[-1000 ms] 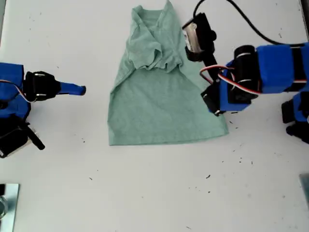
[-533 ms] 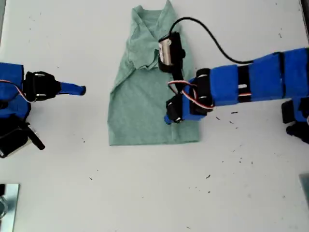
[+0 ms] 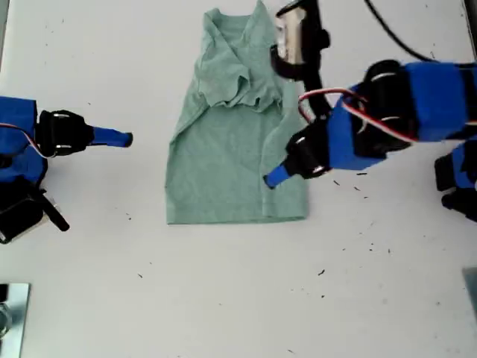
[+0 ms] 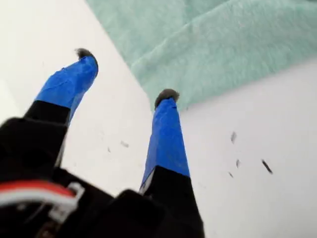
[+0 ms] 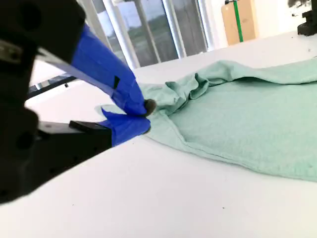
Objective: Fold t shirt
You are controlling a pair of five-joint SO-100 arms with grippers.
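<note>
The pale mint-green t shirt [image 3: 231,164] lies flat on the white table in the middle of the exterior view, collar end far and bunched, and the side toward the exterior view's right is folded inward. My first gripper [image 3: 277,176] hovers open over the shirt's near corner on that side, and its wrist view shows the shirt [image 4: 223,44] just past the spread fingertips [image 4: 167,95], nothing between them. My second gripper [image 3: 128,139] rests shut and empty at the exterior view's left, a short gap from the shirt [image 5: 247,114].
Dark specks [image 3: 370,246] dot the table near the first arm. A metal piece [image 3: 11,313] sits at the exterior view's lower left corner. A black cable [image 3: 395,37] arcs above the first arm.
The first arm swept across the shirt, carrying its right side inward as the exterior view shows it, then drew back with its jaws open. The shirt is now narrower. The second arm stayed still.
</note>
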